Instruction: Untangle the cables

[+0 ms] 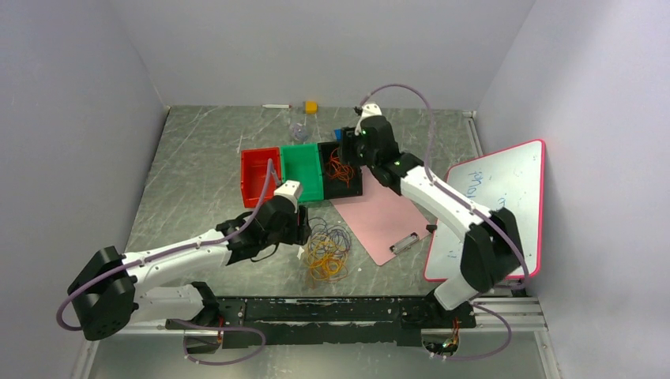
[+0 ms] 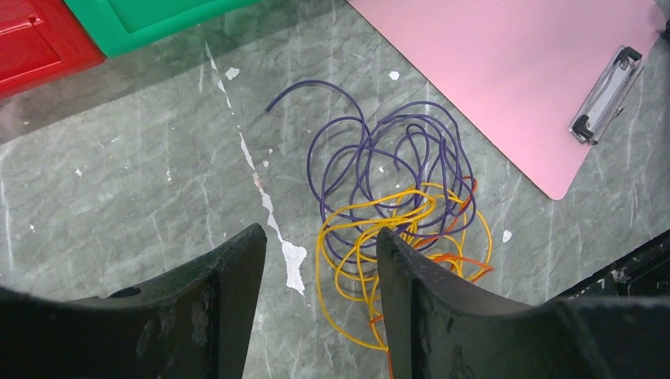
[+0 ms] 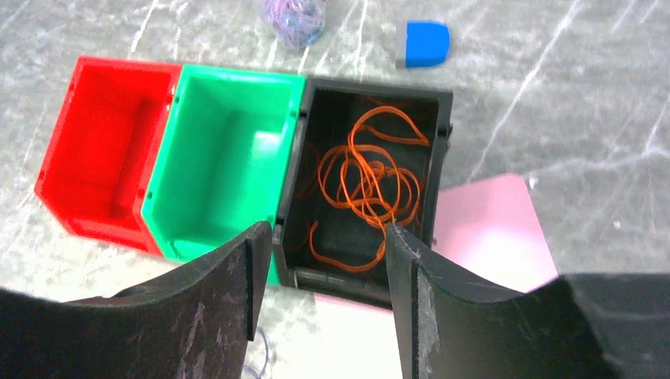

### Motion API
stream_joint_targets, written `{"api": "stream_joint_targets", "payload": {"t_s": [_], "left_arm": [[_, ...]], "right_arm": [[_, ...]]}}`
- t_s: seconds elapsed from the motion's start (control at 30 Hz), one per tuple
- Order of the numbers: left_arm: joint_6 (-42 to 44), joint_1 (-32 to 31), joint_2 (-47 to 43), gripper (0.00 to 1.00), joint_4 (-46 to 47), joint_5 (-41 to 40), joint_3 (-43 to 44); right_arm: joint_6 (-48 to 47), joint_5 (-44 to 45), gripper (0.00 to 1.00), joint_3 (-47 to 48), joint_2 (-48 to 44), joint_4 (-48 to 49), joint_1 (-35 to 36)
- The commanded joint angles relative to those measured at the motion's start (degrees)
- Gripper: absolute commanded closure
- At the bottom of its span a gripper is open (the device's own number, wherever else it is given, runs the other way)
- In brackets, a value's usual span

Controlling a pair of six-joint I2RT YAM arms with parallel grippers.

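Now, 2 sets of jaws spread wide, nothing held.
Left gripper (image 2: 320,233) hovers over the cables (image 2: 395,201) tangled by the near edge; right gripper (image 3: 325,229) hangs above orange loops (image 3: 371,170) in the black bin (image 3: 379,87), mid-bench.

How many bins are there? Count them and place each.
3, in a row: red bin left, green bin middle, black bin right, holding orange cables. No others visible.

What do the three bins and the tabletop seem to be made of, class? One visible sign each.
Red bin, green bin, black bin: probably moulded plastic, semi-gloss; uniform colour, moulded steps. Tabletop: grey marble look, possibly a printed film; white chipped patches.
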Motion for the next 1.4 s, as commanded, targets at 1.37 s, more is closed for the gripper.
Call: {"api": "stream_joint_targets", "payload": {"t_s": [1.37], "left_arm": [[-0.1,0.0,20.9,0.72,6.7,7.8,4.0]], "right_arm": [[22.0,-10.6,0.41,-49.7,-33.9,5.3,20.2]]}}
